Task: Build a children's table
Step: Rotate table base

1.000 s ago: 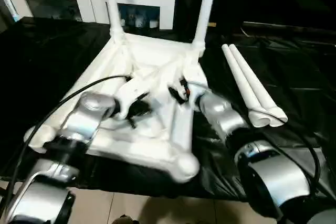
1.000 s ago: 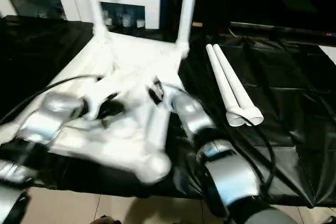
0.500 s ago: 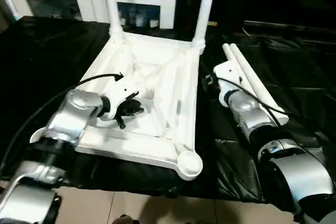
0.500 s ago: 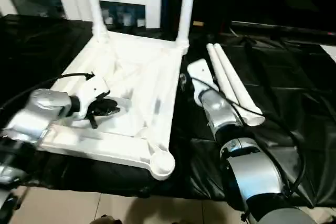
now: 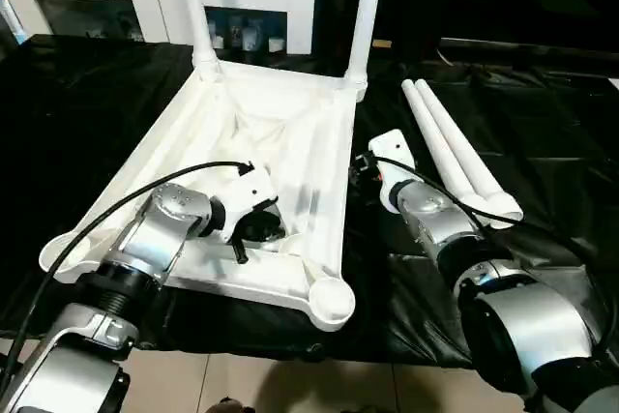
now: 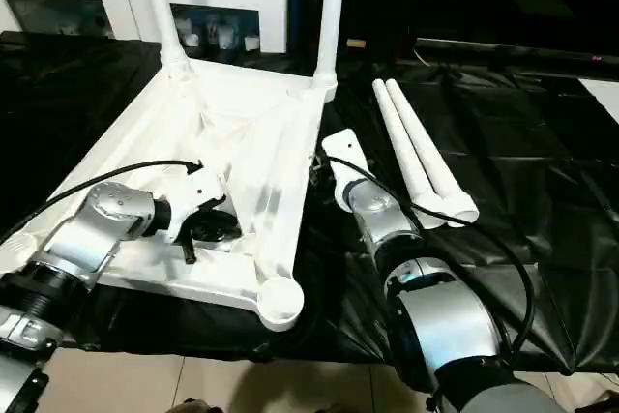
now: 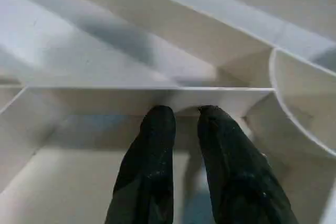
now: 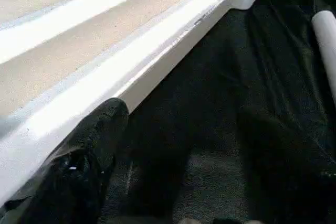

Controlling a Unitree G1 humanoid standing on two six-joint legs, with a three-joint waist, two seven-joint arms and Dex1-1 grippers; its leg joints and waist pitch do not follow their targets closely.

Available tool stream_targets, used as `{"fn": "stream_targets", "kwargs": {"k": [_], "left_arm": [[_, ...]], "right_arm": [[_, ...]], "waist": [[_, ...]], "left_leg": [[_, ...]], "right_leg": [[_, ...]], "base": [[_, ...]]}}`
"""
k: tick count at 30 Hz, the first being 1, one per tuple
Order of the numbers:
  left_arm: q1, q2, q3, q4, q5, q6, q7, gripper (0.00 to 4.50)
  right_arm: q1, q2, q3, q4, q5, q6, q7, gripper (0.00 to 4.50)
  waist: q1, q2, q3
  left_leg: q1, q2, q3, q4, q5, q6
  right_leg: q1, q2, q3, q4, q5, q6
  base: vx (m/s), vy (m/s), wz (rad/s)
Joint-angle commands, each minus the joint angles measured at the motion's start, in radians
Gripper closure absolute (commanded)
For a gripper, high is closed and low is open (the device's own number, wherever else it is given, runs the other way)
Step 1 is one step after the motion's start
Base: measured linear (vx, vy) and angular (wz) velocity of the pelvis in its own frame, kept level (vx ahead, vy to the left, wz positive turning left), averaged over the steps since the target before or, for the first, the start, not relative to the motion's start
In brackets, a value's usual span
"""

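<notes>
The white table top (image 5: 290,132) is laid ribbed side up on the black-covered counter (image 5: 542,132), two legs (image 5: 360,16) socketed. Left tool (image 7: 181,116) seems narrowly parted inside; right tool (image 8: 178,145) is spread beside its edge.

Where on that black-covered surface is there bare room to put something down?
Bare black sheet lies to the right of the two loose legs, and more left of the upturned table top. The strip between the top's right edge and the loose legs is crowded by the right gripper. The left gripper sits inside the top's ribs.
</notes>
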Motion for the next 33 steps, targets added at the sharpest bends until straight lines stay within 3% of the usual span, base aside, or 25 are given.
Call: {"fn": "stream_targets", "kwargs": {"k": [1,4,5,7,8,11,12,13,14,19,21,23,24,25,26,27,28,29,31,32,33], "left_arm": [[-0.032,-0.034,-0.004,0.015,-0.005,-0.003,0.034,3.48],[-0.058,-0.04,0.015,0.038,-0.003,-0.013,0.069,3.48],[-0.065,-0.04,0.02,0.042,-0.002,-0.015,0.075,3.48],[-0.069,-0.038,0.026,0.038,-0.001,-0.013,0.08,3.48],[-0.071,-0.037,0.028,0.032,-0.002,-0.01,0.081,3.48],[-0.073,-0.035,0.03,0.027,-0.004,-0.007,0.081,3.48],[-0.073,-0.035,0.032,0.023,-0.004,-0.008,0.085,3.48],[-0.075,-0.035,0.036,0.025,-0.002,-0.012,0.095,3.48],[-0.076,-0.035,0.038,0.027,-0.002,-0.014,0.098,3.48],[-0.117,-0.037,0.063,0.099,0.026,-0.059,0.215,3.48],[-0.137,-0.026,0.074,0.131,0.049,-0.073,0.272,3.48],[-0.137,-0.021,0.083,0.125,0.046,-0.076,0.277,3.48],[-0.131,-0.011,0.114,0.096,0.025,-0.079,0.282,3.48],[-0.131,-0.011,0.114,0.096,0.025,-0.079,0.282,3.48],[-0.118,-0.01,0.173,0.056,-0.019,-0.092,0.305,3.48],[-0.111,-0.018,0.208,0.04,-0.046,-0.099,0.322,3.48],[-0.111,-0.018,0.208,0.04,-0.046,-0.099,0.322,3.48],[-0.096,-0.045,0.278,0.01,-0.11,-0.105,0.362,3.2],[-0.074,-0.07,0.317,-0.025,-0.16,-0.106,0.371,3.13],[-0.06,-0.086,0.328,-0.043,-0.18,-0.099,0.376,3.0],[-0.06,-0.086,0.328,-0.043,-0.18,-0.099,0.376,3.0]], "right_arm": [[-0.045,0.046,0.007,0.004,0.0,-0.01,0.026,0.59],[-0.073,0.082,0.012,0.013,-0.008,-0.025,0.039,0.59],[-0.081,0.091,0.011,0.017,-0.009,-0.027,0.038,0.59],[-0.088,0.101,0.011,0.02,-0.01,-0.03,0.033,0.59],[-0.094,0.11,0.011,0.022,-0.009,-0.037,0.038,0.59],[-0.101,0.119,0.011,0.025,-0.011,-0.043,0.044,0.59],[-0.104,0.122,0.011,0.027,-0.014,-0.045,0.036,0.59],[-0.108,0.123,0.009,0.029,-0.016,-0.049,0.028,0.59],[-0.109,0.123,0.008,0.03,-0.016,-0.05,0.025,0.59],[-0.117,0.103,-0.013,0.027,-0.012,-0.082,-0.002,0.59],[-0.112,0.069,-0.032,0.011,0.003,-0.115,0.001,0.59],[-0.109,0.057,-0.042,0.0,0.014,-0.121,0.011,0.59],[-0.095,0.03,-0.069,-0.034,0.045,-0.13,0.041,0.59],[-0.095,0.03,-0.069,-0.034,0.045,-0.13,0.041,0.59],[-0.069,-0.004,-0.109,-0.091,0.092,-0.124,0.083,0.59],[-0.055,-0.017,-0.126,-0.12,0.113,-0.114,0.098,0.59],[-0.055,-0.017,-0.126,-0.12,0.113,-0.114,0.098,0.59],[-0.024,-0.048,-0.148,-0.173,0.135,-0.084,0.093,0.42],[-0.001,-0.081,-0.162,-0.204,0.137,-0.052,0.069,0.32],[0.008,-0.101,-0.171,-0.211,0.138,-0.038,0.06,0.23],[0.008,-0.101,-0.171,-0.211,0.138,-0.038,0.06,0.23]], "waist": [[0.003,0.014,-0.071],[0.0,0.01,-0.072],[-0.004,0.003,-0.07],[-0.004,0.008,-0.071],[-0.008,0.004,-0.073],[0.001,0.011,-0.074],[0.002,0.006,-0.074],[0.008,0.007,-0.074],[0.009,0.008,-0.073],[0.019,0.006,-0.073],[0.024,0.015,-0.073],[0.025,0.008,-0.073],[0.026,0.03,-0.073],[0.024,0.021,-0.074],[0.026,0.022,-0.075],[0.028,0.036,-0.075],[0.027,0.03,-0.076],[0.027,0.033,-0.078],[0.029,0.031,-0.077],[0.032,0.041,-0.079],[0.029,0.033,-0.077]], "left_leg": [[0.017,0.081,-0.042,-0.072,-0.163,-0.006],[0.014,0.078,-0.042,-0.07,-0.162,-0.001],[0.012,0.079,-0.043,-0.071,-0.165,0.002],[0.013,0.08,-0.044,-0.069,-0.159,0.003],[0.012,0.081,-0.043,-0.069,-0.149,0.01],[0.017,0.087,-0.042,-0.07,-0.112,0.022],[0.018,0.087,-0.04,-0.071,-0.103,0.023],[0.028,0.087,-0.036,-0.071,-0.097,0.021],[0.029,0.086,-0.035,-0.071,-0.097,0.02],[0.025,0.081,-0.035,-0.073,-0.124,-0.001],[0.025,0.08,-0.037,-0.072,-0.136,-0.012],[0.022,0.081,-0.037,-0.072,-0.13,-0.01],[0.022,0.08,-0.038,-0.072,-0.14,-0.014],[0.023,0.081,-0.036,-0.071,-0.146,-0.012],[0.022,0.079,-0.038,-0.069,-0.134,-0.006],[0.019,0.082,-0.039,-0.068,-0.134,-0.001],[0.019,0.082,-0.038,-0.068,-0.13,0.003],[0.02,0.079,-0.037,-0.066,-0.116,0.01],[0.017,0.078,-0.037,-0.064,-0.107,0.023],[0.015,0.075,-0.037,-0.06,-0.103,0.028],[0.013,0.072,-0.035,-0.06,-0.111,0.037]], "right_leg": [[0.054,-0.105,0.08,-0.068,-0.128,-0.234],[0.055,-0.108,0.081,-0.07,-0.139,-0.235],[0.056,-0.109,0.081,-0.072,-0.157,-0.228],[0.055,-0.111,0.081,-0.07,-0.157,-0.229],[0.054,-0.11,0.082,-0.068,-0.14,-0.234],[0.05,-0.109,0.081,-0.06,-0.076,-0.248],[0.05,-0.107,0.081,-0.057,-0.06,-0.249],[0.042,-0.103,0.08,-0.055,-0.038,-0.25],[0.04,-0.102,0.081,-0.054,-0.032,-0.25],[0.046,-0.104,0.085,-0.057,-0.061,-0.223],[0.047,-0.106,0.086,-0.059,-0.073,-0.214],[0.051,-0.106,0.085,-0.058,-0.062,-0.216],[0.049,-0.105,0.085,-0.058,-0.055,-0.219],[0.05,-0.104,0.085,-0.059,-0.046,-0.221],[0.053,-0.102,0.084,-0.052,-0.023,-0.23],[0.056,-0.105,0.084,-0.052,0.005,-0.236],[0.057,-0.102,0.083,-0.051,0.026,-0.24],[0.057,-0.098,0.081,-0.046,0.06,-0.255],[0.061,-0.099,0.081,-0.047,0.078,-0.271],[0.061,-0.1,0.08,-0.046,0.073,-0.282],[0.061,-0.097,0.079,-0.053,0.045,-0.278]], "base": [[0.0,0.0,0.0],[0.0,0.0,0.0],[0.0,0.0,0.0],[0.0,0.0,0.0],[0.0,0.0,0.0],[0.0,0.0,0.0],[0.0,0.0,0.0],[0.0,0.0,0.0],[0.0,0.0,0.0],[0.0,0.0,0.0],[0.0,0.0,0.0],[0.0,0.0,0.0],[0.0,0.0,0.0],[0.0,0.0,0.0],[0.0,0.0,0.0],[0.0,0.0,0.0],[0.0,0.0,0.0],[0.0,0.0,0.0],[0.0,0.0,0.0],[0.0,0.0,0.0],[0.0,0.0,0.0]]}}
